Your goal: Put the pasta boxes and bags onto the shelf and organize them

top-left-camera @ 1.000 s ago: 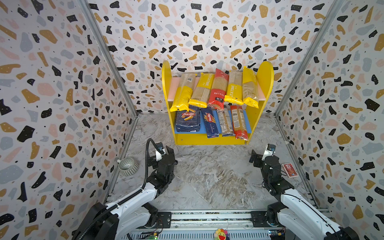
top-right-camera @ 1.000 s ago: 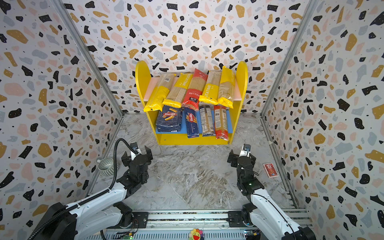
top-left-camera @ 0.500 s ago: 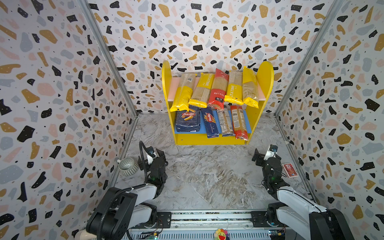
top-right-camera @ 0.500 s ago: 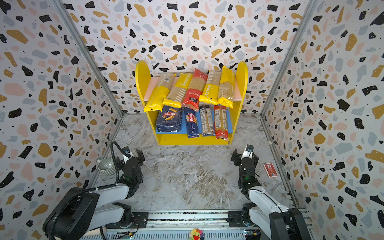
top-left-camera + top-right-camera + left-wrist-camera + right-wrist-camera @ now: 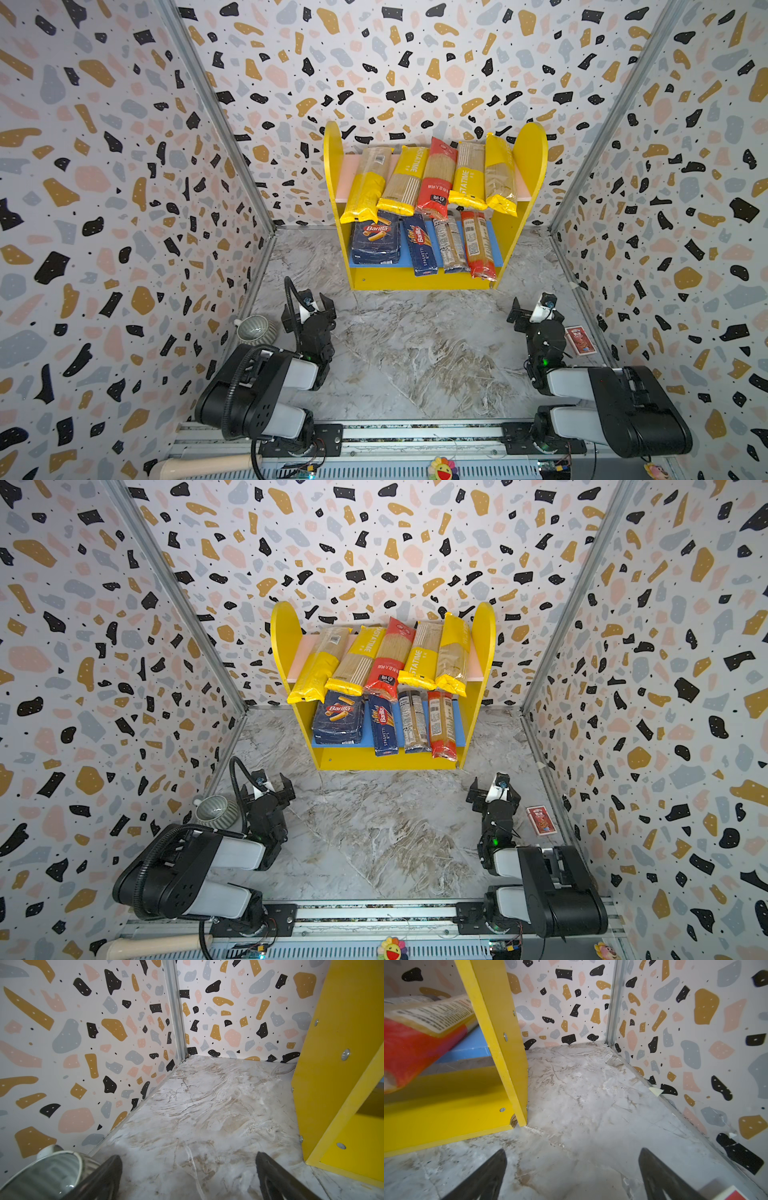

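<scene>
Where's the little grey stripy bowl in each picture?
Both top views: bowl sits by the spotty wall, beside the left arm.
Left wrist view: bowl close up, by the same wall.
Right wrist view: not there.
Shared landmark: the yellow shelf shows in every view.

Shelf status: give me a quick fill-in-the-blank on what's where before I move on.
On the shelf, the pink upper board carries ____ bags.
The wide Barilla box lies on the lower board, coloured ____.
The left gripper and right gripper are both ____, holding nothing.
The red card pack lies on the table, on the ____ gripper's side.
Missing words: five; blue; open; right.
</scene>
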